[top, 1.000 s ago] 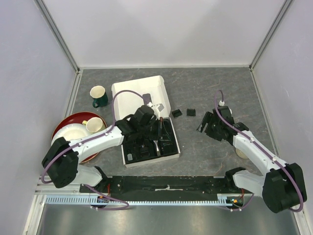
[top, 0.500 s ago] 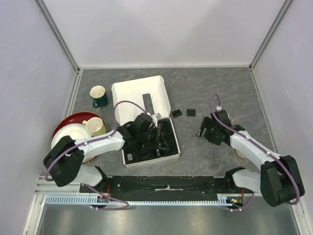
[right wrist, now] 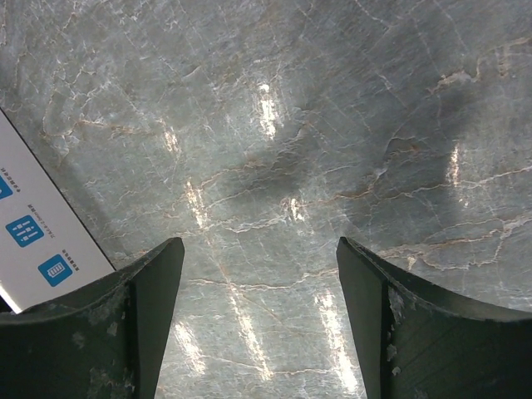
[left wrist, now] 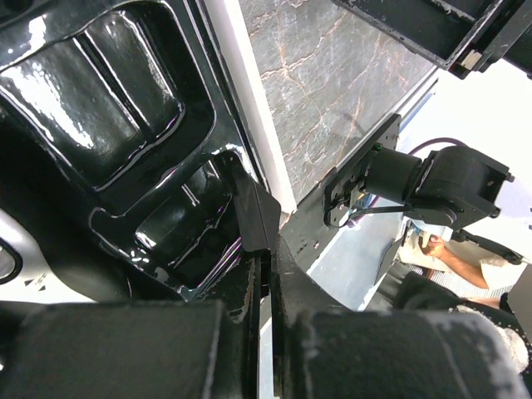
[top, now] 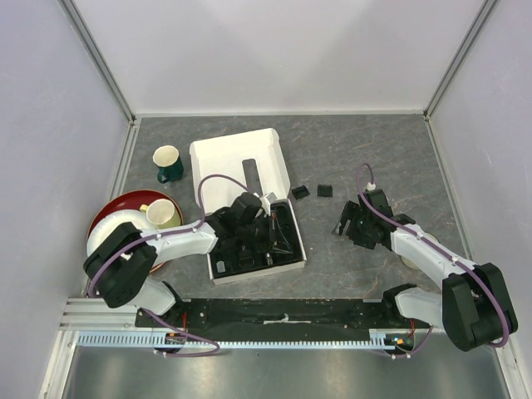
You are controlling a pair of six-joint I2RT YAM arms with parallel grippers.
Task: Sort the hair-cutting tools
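Sorting hair-cutting tools: holdings on the grey marbled desk

Left pincer: fingers closed on a thin flat black piece, tip lowered into the glossy black moulded tray of the white cardboard box. Right pincer: fingers wide apart over bare desk, holding nothing. Two small black plastic comb guards: lying on the desk just beside the box's right edge, apart from both pincers.

Glossy black plastic tray, polished grey marbled tabletop, matt white cardboard box; scuffed matt-black right tool
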